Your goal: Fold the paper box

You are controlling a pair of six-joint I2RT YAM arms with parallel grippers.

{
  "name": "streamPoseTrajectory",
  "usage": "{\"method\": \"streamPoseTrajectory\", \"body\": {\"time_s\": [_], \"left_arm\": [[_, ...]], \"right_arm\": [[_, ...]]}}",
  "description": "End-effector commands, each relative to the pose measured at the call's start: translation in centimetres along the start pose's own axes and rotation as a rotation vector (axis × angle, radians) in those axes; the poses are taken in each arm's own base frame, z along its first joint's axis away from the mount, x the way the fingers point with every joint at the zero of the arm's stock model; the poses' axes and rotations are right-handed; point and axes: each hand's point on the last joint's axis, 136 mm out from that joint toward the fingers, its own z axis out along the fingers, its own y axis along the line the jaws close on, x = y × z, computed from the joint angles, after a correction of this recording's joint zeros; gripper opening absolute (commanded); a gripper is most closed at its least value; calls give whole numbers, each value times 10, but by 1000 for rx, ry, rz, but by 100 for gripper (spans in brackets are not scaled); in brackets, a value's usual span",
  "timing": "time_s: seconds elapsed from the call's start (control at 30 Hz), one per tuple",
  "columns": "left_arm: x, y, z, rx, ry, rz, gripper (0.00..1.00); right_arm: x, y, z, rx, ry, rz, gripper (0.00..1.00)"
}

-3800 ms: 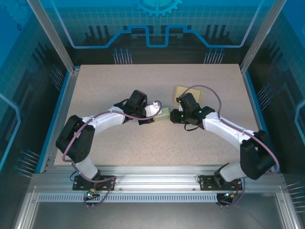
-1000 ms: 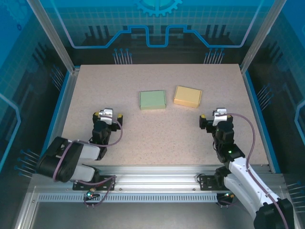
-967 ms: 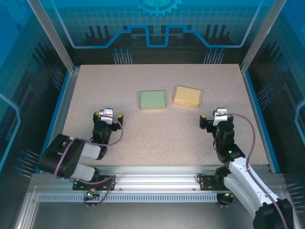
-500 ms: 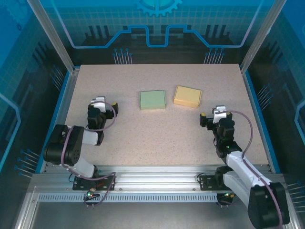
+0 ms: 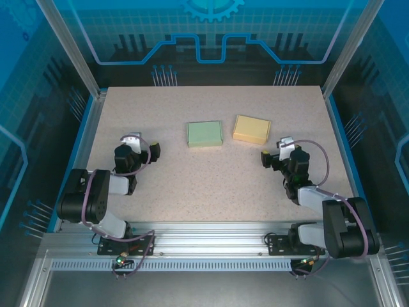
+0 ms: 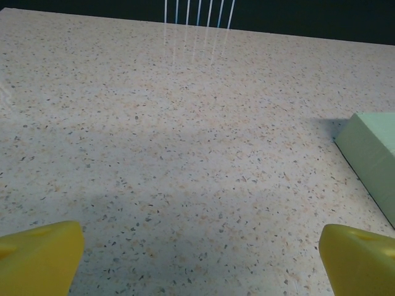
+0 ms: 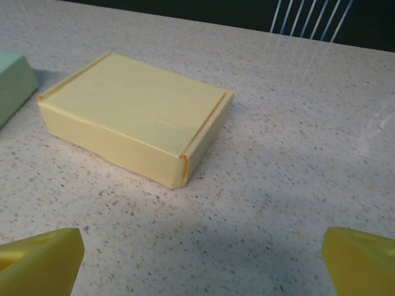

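On the table (image 5: 192, 185), the green box (image 5: 204, 133) and yellow box (image 5: 251, 128) lie closed side by side; my left tool (image 5: 142, 143) and right tool (image 5: 275, 149) stand apart from them, both wide open, empty.

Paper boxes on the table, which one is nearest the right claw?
The flat yellow paper box, right of the flat green paper box, before the right claw.

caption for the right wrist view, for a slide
Closed yellow paper box on speckled table, open right pincer facing it.
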Motion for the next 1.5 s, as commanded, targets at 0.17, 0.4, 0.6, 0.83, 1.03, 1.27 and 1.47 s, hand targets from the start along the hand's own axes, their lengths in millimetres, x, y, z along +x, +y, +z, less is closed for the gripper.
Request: {"method": "streamPoseTrajectory", "body": {"time_s": [0.17, 0.4, 0.6, 0.83, 1.03, 1.27, 1.47], "left_arm": [[-10, -3, 2, 29, -17, 2, 99], [-10, -3, 2, 26, -17, 3, 99], [-10, -3, 2, 25, -15, 5, 99], [-10, -3, 2, 26, -16, 5, 99], [-10, -3, 2, 26, -15, 5, 99], [-10, -6, 2, 39, -16, 12, 99], [-10, -7, 2, 41, -14, 13, 99]], "right_arm": [[-9, 20, 28, -133, -68, -22, 100], [-5, -5, 42, -26, 18, 58, 100], [-5, -3, 43, -12, 25, 41, 100], [-5, -3, 43, -12, 25, 42, 100], [-6, -3, 43, -12, 24, 41, 100], [-5, -2, 44, -13, 25, 41, 100], [-5, -3, 43, -12, 25, 42, 100]]}}
